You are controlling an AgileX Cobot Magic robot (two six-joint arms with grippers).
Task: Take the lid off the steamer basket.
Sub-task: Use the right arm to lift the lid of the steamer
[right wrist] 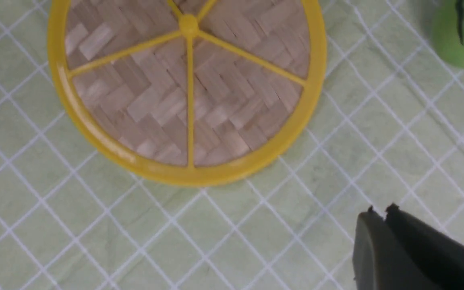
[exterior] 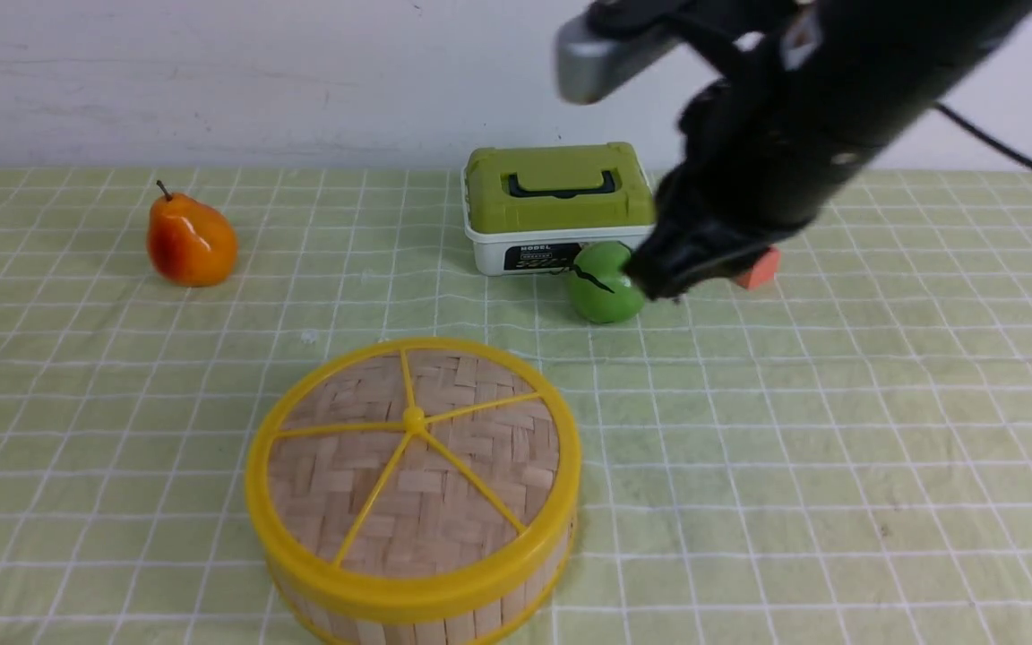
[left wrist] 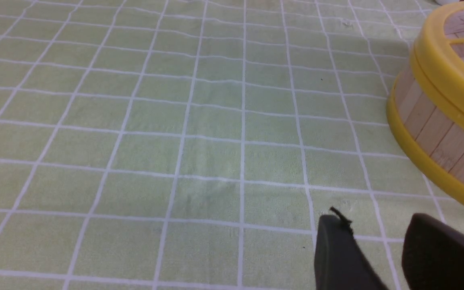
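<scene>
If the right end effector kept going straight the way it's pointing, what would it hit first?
Probably the bare tablecloth between the lid and the toy watermelon, though depth is unclear.

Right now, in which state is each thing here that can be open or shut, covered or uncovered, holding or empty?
lid: on, seated flat on the basket.
steamer basket: covered, standing upright.
green-topped box: shut, handle folded down.
left claw: open, empty, low beside the basket.
right claw: shut, empty, clear of the lid.
</scene>
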